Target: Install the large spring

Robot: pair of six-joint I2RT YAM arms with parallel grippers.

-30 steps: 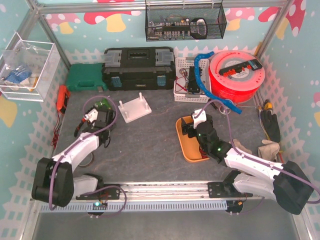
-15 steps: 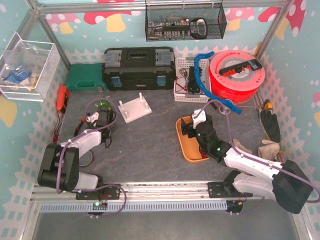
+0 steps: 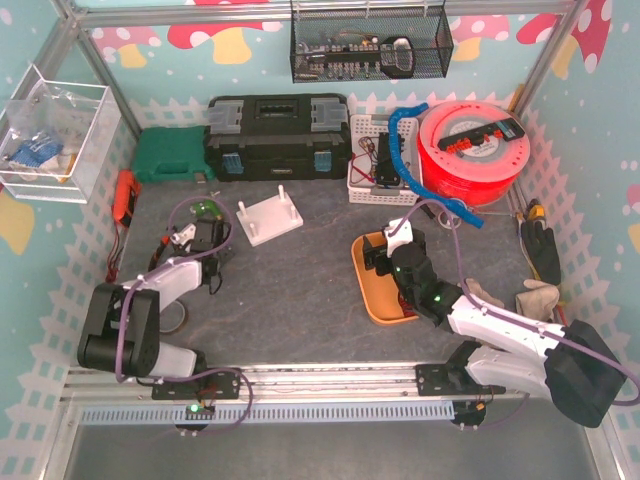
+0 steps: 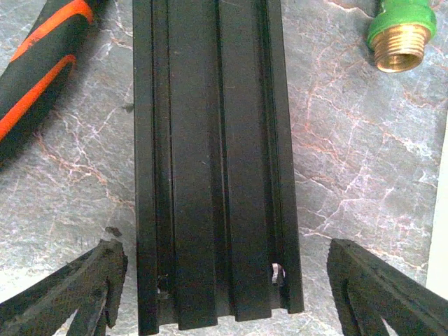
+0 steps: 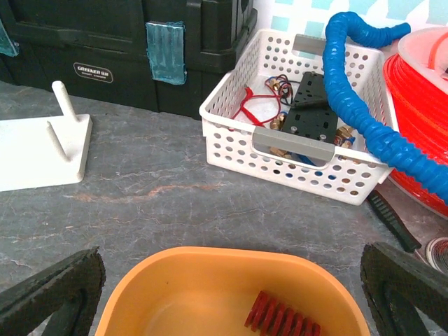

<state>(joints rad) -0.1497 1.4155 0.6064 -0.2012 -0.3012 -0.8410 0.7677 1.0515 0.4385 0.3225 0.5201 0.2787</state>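
A red coil spring (image 5: pixel 281 320) lies in the near right part of the orange tray (image 5: pixel 175 280). My right gripper (image 5: pixel 231 290) hangs open just above that tray, its fingers wide on either side, touching nothing. In the top view the right gripper (image 3: pixel 386 258) covers part of the tray (image 3: pixel 372 292) and hides part of the spring. The white base with four upright pegs (image 3: pixel 268 218) stands left of the tray, also in the right wrist view as the peg base (image 5: pixel 43 145). My left gripper (image 4: pixel 227 287) is open astride a black slotted rail (image 4: pixel 213 154) lying on the table, with a gap at each finger.
A black toolbox (image 3: pixel 278 135), a green case (image 3: pixel 170 155), a white basket (image 3: pixel 380 165) with a blue hose (image 5: pixel 357 105) and a red spool (image 3: pixel 475 150) line the back. An orange-black handle (image 4: pixel 38 66) and a green-brass fitting (image 4: pixel 397 35) lie beside the rail.
My left gripper's jaws have spread wider, away from the black rail, and the gripper has come down. The right arm has not moved.
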